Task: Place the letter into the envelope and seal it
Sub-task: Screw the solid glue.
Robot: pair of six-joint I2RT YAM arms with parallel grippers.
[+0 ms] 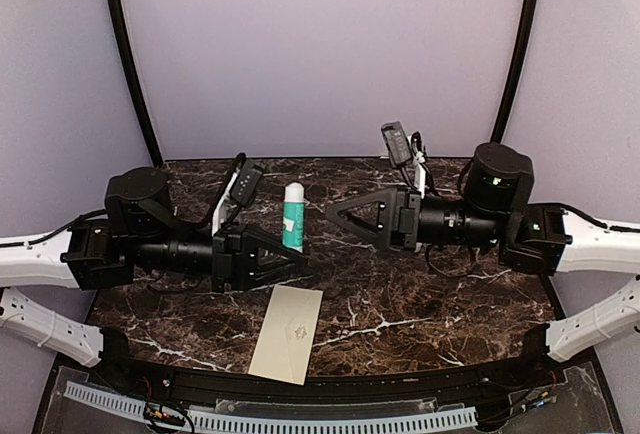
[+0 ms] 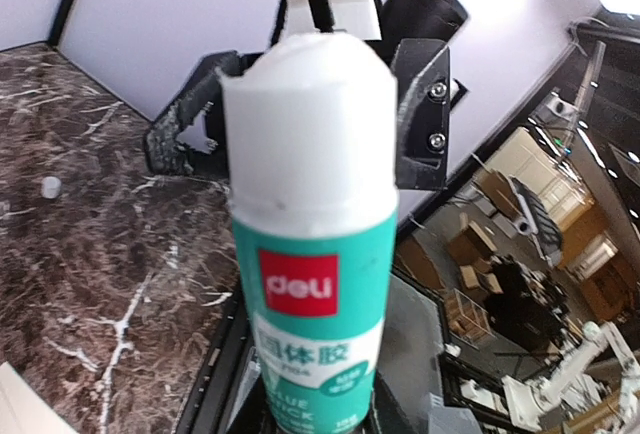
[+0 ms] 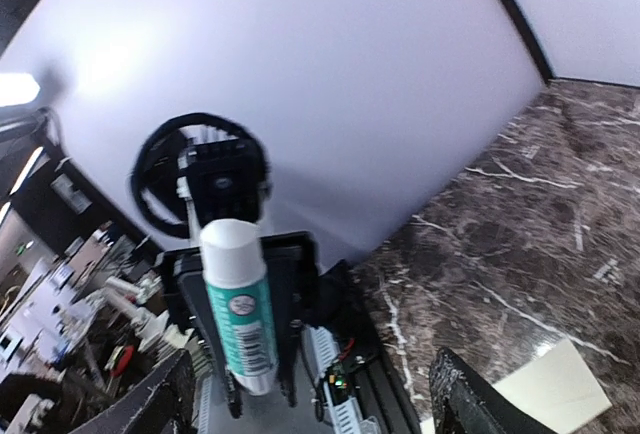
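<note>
Sealing stage, I judge: my left gripper [image 1: 297, 256] clamps the glue stick [image 1: 293, 216] at centre frame, right gripper [image 1: 338, 211] fingers wide facing it, envelope [image 1: 287, 332] flat lower centre; next, close right gripper on glue stick.

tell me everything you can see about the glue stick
The glue stick is a plastic-looking cylinder: teal label with a red deli logo and a barcode, white domed top. It is held upright over the marble table, its lower end clamped in the left gripper. The open right gripper faces it from the other side without touching.
</note>
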